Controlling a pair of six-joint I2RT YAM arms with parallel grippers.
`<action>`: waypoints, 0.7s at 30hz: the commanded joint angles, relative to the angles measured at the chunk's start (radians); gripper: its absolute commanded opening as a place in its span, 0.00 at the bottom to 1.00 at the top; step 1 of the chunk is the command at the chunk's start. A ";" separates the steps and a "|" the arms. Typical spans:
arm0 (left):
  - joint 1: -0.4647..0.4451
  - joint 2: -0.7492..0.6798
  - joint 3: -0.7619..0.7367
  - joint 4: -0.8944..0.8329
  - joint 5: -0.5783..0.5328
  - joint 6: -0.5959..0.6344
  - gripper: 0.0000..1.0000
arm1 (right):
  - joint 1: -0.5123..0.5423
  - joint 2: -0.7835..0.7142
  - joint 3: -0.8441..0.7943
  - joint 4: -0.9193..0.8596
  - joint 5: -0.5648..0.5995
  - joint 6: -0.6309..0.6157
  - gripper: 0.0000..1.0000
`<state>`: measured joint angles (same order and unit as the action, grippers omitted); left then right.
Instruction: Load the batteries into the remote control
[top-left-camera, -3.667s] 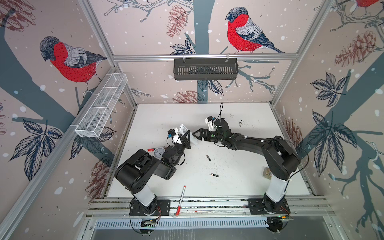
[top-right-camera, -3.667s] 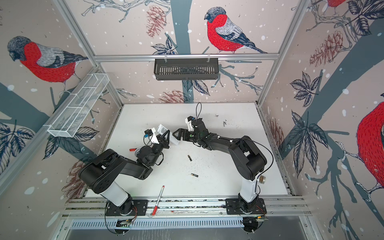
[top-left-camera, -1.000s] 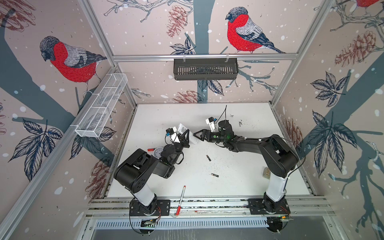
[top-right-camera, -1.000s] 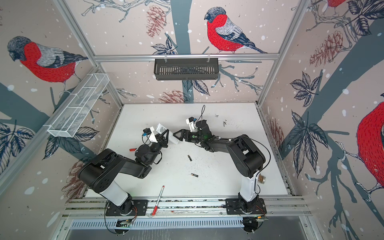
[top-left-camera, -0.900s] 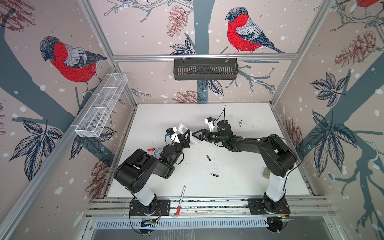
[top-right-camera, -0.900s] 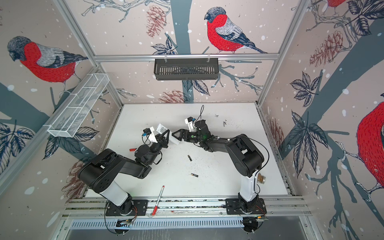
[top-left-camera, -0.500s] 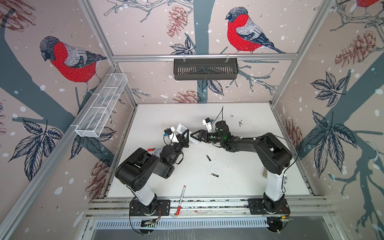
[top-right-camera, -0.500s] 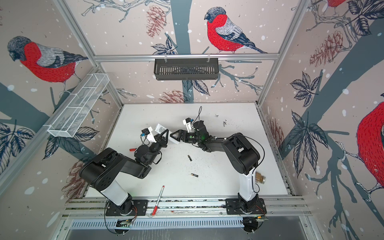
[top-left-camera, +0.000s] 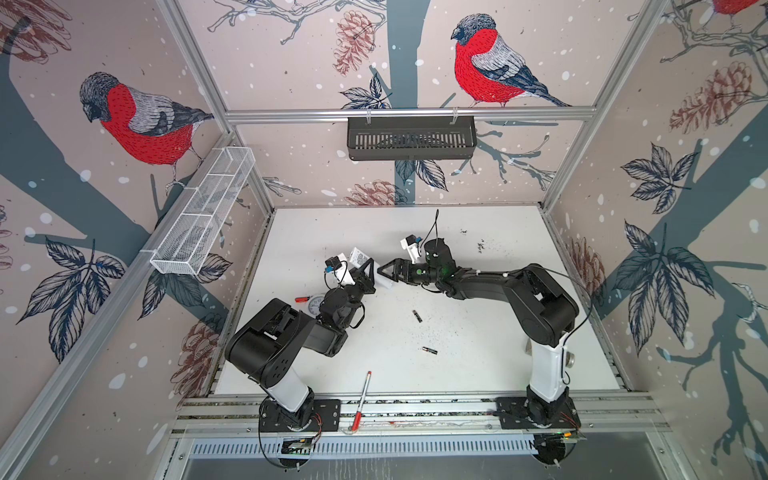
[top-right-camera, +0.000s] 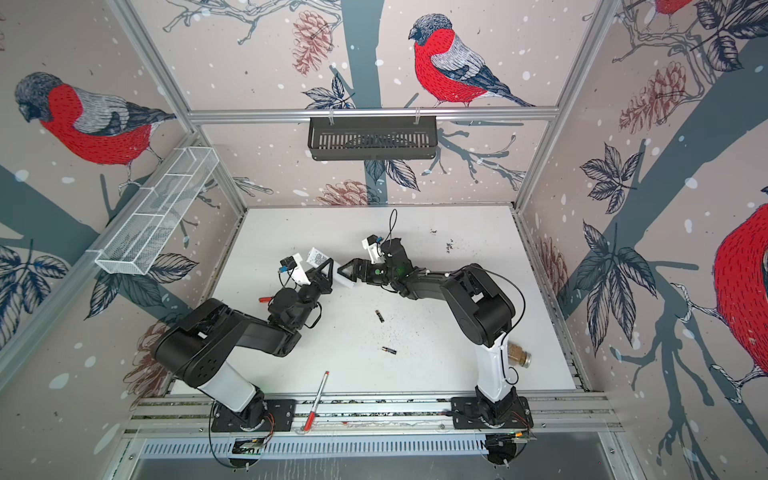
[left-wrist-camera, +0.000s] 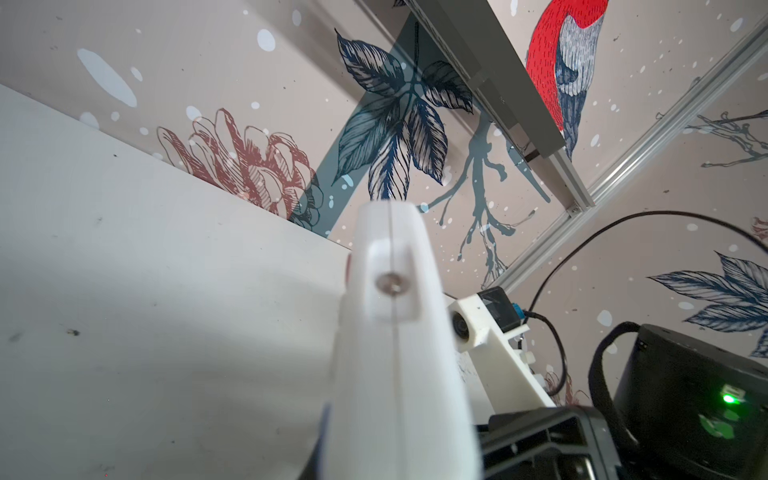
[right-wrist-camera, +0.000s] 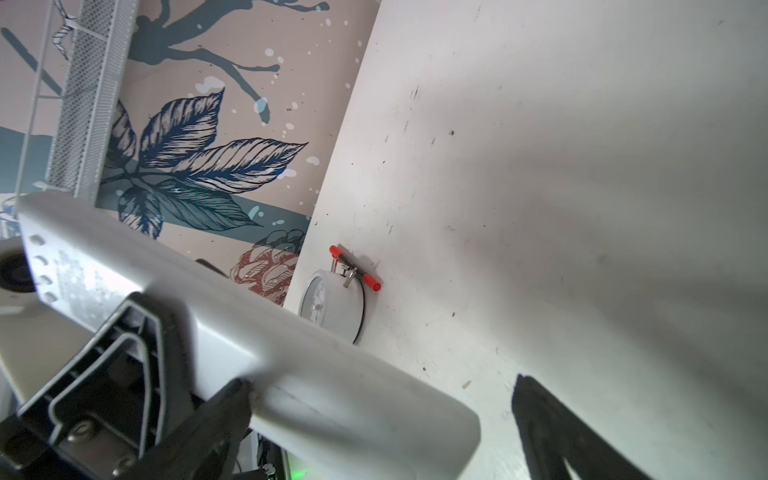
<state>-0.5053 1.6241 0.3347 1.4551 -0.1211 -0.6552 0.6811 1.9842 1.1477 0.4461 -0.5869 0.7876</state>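
Left fingers (top-left-camera: 365, 271) clenched the remote control (top-left-camera: 385, 284) above the worktop (top-left-camera: 478, 332) and hid only part of it. Right fingers (top-left-camera: 391, 270) stood spread about its free end. Both batteries (top-left-camera: 417, 316) lay loose on the speckled white surface, with bullfinch wallpaper (top-left-camera: 141, 120) all around.

left arm (top-left-camera: 291, 332): folding at the elbow, reaching forward
left gripper (top-left-camera: 368, 272): clamping tight on the remote control (top-left-camera: 357, 257)
right arm (top-left-camera: 490, 282): stretching low toward the middle
right gripper (top-left-camera: 386, 272): gaping wide, maybe one finger touching the remote control
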 joint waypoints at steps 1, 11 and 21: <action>-0.013 -0.015 0.027 0.149 0.148 0.017 0.00 | 0.020 0.021 0.039 -0.263 0.207 -0.116 0.99; -0.042 0.008 0.063 0.061 0.124 0.133 0.00 | 0.021 0.028 0.075 -0.382 0.289 -0.201 0.99; -0.095 0.010 0.096 -0.051 0.021 0.287 0.00 | 0.014 0.011 0.073 -0.411 0.289 -0.239 1.00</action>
<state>-0.5797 1.6466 0.4114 1.1904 -0.2005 -0.3882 0.6937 1.9923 1.2247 0.1146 -0.4088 0.5800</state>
